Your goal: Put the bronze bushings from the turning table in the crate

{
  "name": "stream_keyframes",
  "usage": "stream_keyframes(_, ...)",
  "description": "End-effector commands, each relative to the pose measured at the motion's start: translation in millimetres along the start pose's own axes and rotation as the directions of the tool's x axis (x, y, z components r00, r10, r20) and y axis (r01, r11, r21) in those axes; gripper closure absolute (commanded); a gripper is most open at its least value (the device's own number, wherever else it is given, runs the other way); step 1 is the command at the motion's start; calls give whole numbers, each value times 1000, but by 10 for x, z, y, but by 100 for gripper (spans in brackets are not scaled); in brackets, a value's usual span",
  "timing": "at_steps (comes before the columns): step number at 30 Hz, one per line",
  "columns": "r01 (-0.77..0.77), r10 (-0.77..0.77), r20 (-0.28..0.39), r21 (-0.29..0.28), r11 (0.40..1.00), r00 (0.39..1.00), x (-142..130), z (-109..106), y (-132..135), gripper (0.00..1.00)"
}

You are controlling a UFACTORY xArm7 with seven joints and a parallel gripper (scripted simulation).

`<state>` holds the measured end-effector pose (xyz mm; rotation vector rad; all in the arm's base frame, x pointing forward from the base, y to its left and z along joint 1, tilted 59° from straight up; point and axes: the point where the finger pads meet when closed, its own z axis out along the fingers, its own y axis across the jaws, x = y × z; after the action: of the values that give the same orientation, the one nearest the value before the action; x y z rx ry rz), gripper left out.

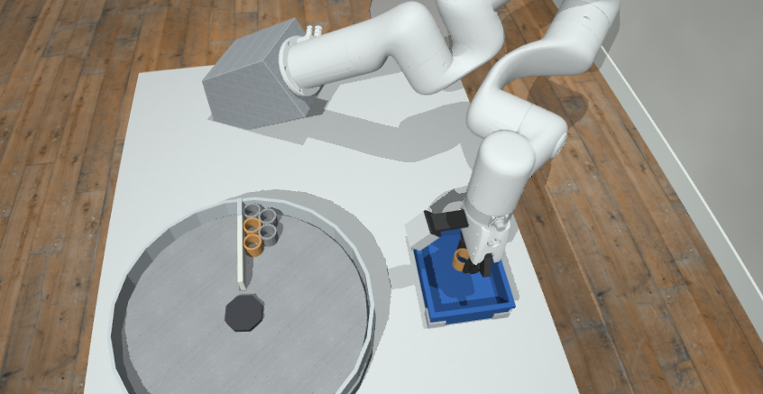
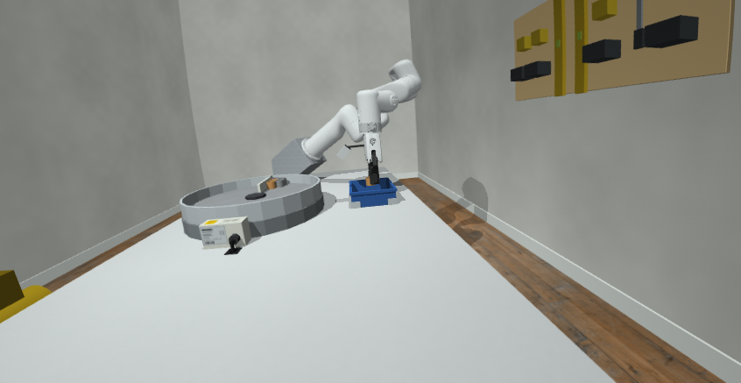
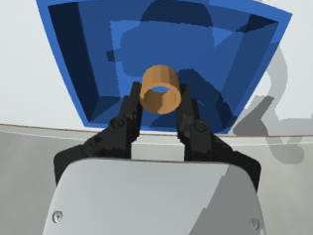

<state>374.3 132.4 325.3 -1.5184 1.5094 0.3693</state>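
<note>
My gripper (image 1: 474,266) (image 2: 372,175) (image 3: 159,95) is shut on a bronze bushing (image 1: 456,261) (image 3: 160,88) and holds it at about the height of the blue crate's rim, well above its floor. On the turning table (image 1: 176,311) (image 2: 290,199), two bronze bushings (image 1: 252,224) (image 1: 253,244) stand beside a white divider bar (image 1: 239,242), with three steel bushings (image 1: 252,210) (image 1: 267,215) (image 1: 269,233) packed against them. The crate floor under the held bushing looks empty.
A black octagonal hub (image 1: 243,312) sits at the turntable's centre. The arm's grey base block (image 1: 251,79) stands at the back of the white table. A small white box with a black part (image 2: 223,230) sits in front of the turntable.
</note>
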Motion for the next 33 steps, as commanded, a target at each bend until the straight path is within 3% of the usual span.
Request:
stream_keyframes(1, 0, 0, 0, 3, 1000, 1000, 1, 52, -10, 100)
stream_keyframes(20, 0, 0, 0, 3, 1000, 1000, 3, 325, -12, 100)
stream_keyframes(33, 0, 0, 0, 3, 1000, 1000, 3, 361, -12, 100)
